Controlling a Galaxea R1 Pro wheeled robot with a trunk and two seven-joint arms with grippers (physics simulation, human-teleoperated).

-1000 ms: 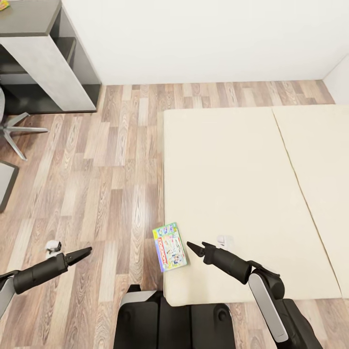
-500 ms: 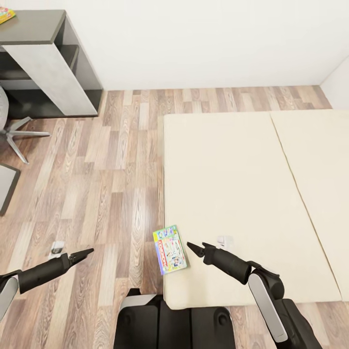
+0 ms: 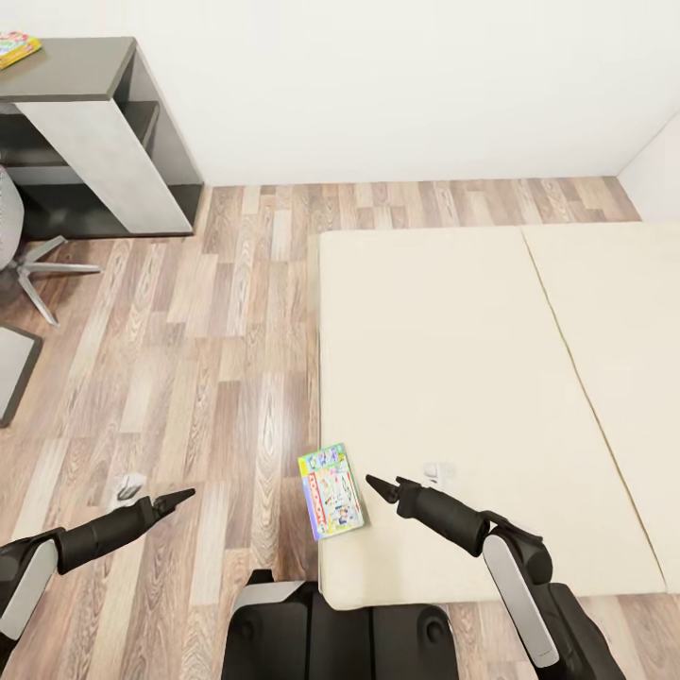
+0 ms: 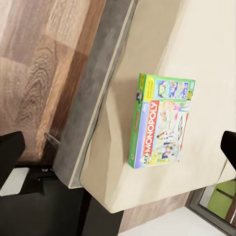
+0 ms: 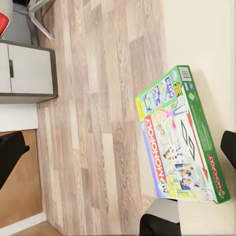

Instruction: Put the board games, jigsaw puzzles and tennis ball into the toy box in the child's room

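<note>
A green Monopoly board game (image 3: 331, 491) lies flat on the cream bed (image 3: 453, 359), at its left edge near the front corner. It also shows in the wrist views (image 4: 162, 128) (image 5: 182, 137). My right gripper (image 3: 381, 484) hovers open just right of the box, above the mattress. My left gripper (image 3: 182, 496) hangs open over the wooden floor, well left of the box. Each wrist view has a dark fingertip (image 4: 10, 150) (image 5: 10, 147) at its edge, far apart from its partner. A second colourful board game (image 3: 19, 47) rests on the table (image 3: 85, 66) at the far left.
A grey swivel chair (image 3: 28, 269) stands beside the table. A small white part of my arm shows near my left gripper, and another (image 3: 437, 470) by my right gripper. Wooden floor (image 3: 217, 331) separates the table from the bed.
The whole picture has slid down slightly, so the camera moved. My left arm has sunk lower and reached a little further right. The board game and the right gripper keep their places.
</note>
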